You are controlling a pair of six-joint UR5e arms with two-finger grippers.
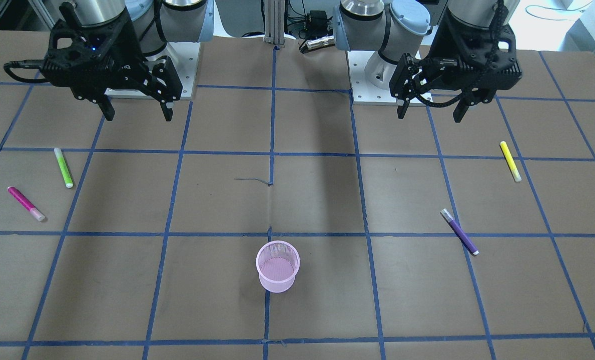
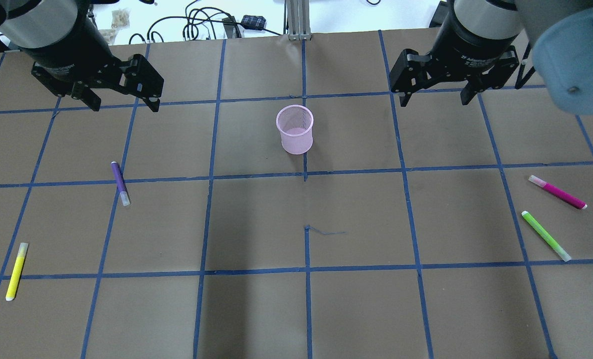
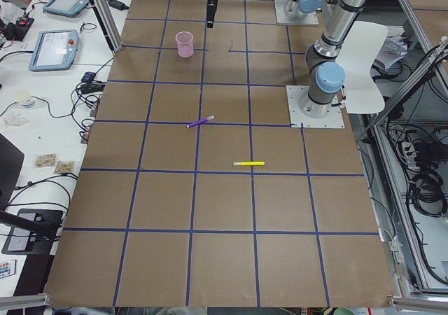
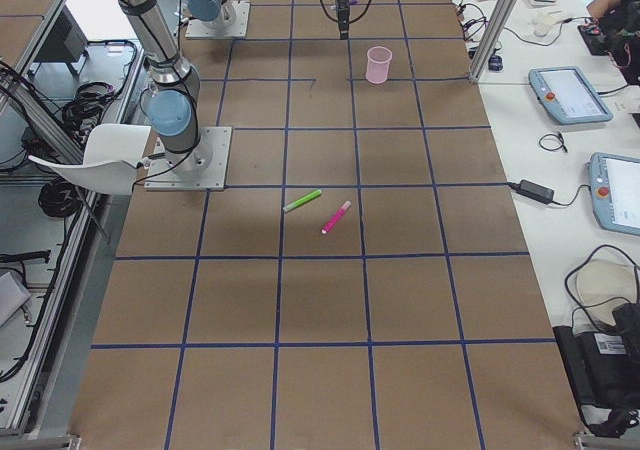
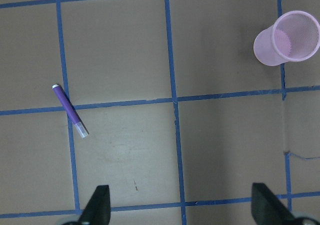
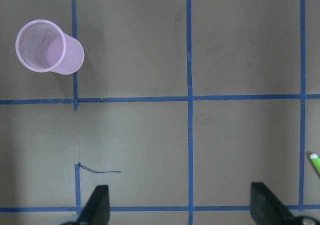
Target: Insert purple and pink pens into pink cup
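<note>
The pink mesh cup [image 2: 295,129] stands upright and empty at the table's middle; it also shows in the front view [image 1: 277,266]. The purple pen [image 2: 120,183] lies flat on the left side, below my left gripper [image 2: 123,105], which is open, empty and held high above the table. The left wrist view shows the purple pen [image 5: 69,110] and the cup [image 5: 286,38]. The pink pen [image 2: 558,192] lies flat at the far right. My right gripper [image 2: 433,101] is open, empty and held high. The right wrist view shows the cup [image 6: 47,46], not the pink pen.
A green pen [image 2: 545,235] lies close to the pink pen on the right. A yellow pen [image 2: 16,270] lies at the near left. Brown paper with a blue tape grid [image 2: 306,174] covers the table. Cables and tablets lie beyond the far edge.
</note>
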